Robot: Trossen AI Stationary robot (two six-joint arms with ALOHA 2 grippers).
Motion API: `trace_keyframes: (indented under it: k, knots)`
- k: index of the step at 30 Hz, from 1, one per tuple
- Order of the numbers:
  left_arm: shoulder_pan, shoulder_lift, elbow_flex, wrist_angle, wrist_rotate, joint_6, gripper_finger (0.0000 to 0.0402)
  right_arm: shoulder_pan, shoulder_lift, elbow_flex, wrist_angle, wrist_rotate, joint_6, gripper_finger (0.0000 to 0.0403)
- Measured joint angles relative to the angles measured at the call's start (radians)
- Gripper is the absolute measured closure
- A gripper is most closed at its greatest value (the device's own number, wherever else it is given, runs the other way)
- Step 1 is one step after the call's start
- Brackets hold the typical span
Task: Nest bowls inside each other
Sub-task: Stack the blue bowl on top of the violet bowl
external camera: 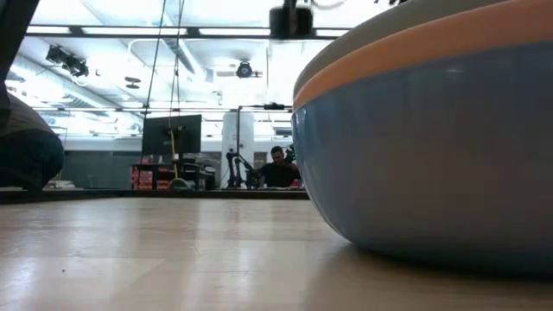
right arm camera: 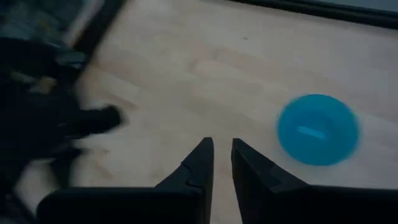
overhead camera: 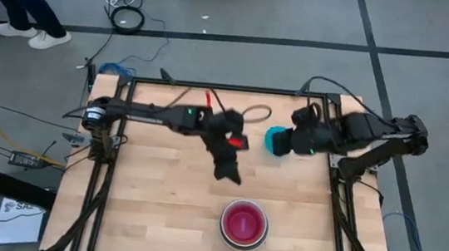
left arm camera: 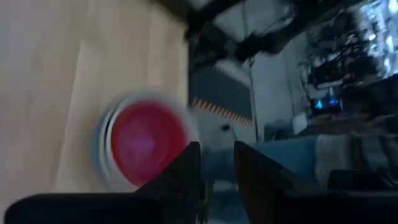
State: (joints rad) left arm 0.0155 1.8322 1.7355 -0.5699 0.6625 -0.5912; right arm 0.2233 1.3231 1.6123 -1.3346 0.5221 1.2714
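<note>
A stack of nested bowls (overhead camera: 243,224) stands on the table near its near edge, a red-orange bowl (left arm camera: 146,140) innermost. The low view shows the stack's blue outer bowl (external camera: 432,164) with orange and grey rims above it. A small teal bowl (right arm camera: 318,129) rests alone on the table toward the far right (overhead camera: 274,139). My left gripper (overhead camera: 228,174) (left arm camera: 217,163) hovers over the table's middle, open and empty, beyond the stack's far-left side. My right gripper (overhead camera: 288,141) (right arm camera: 222,150) hangs above the table beside the teal bowl, its fingers a narrow gap apart with nothing between them.
A black cable loop (overhead camera: 256,112) on my left arm hangs above the table near its far edge. Metal frame rails run along the table's left and right sides (overhead camera: 97,196). A person's legs (overhead camera: 20,4) stand on the floor beyond the far left corner.
</note>
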Motion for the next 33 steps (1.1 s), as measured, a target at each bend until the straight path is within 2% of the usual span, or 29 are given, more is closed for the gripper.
trace_keyframes:
  k: [7,12,17,22,28,33]
  knots:
    - [0.036,-0.010,0.263,-0.047,-0.057,0.014,0.0296,-0.276,0.030,0.002,-0.016,-0.236,-0.243,0.0360]
    - [0.065,-0.009,0.402,-0.089,-0.126,0.023,0.0296,-0.407,0.158,0.001,-0.039,-0.360,-0.446,0.0360]
    - [0.084,-0.010,0.527,-0.219,-0.209,0.067,0.0296,-0.464,0.315,0.001,-0.034,-0.362,-0.626,0.0348]
    - [0.088,-0.009,0.617,-0.428,-0.320,0.138,0.0296,-0.500,0.440,0.000,-0.028,-0.427,-0.737,0.0311]
    - [0.088,-0.028,0.612,-0.622,-0.423,0.178,0.0296,-0.507,0.524,0.000,-0.043,-0.461,-0.786,0.0262]
    - [0.088,-0.038,0.611,-0.696,-0.485,0.202,0.0296,-0.508,0.570,0.000,-0.073,-0.466,-0.803,0.0244]
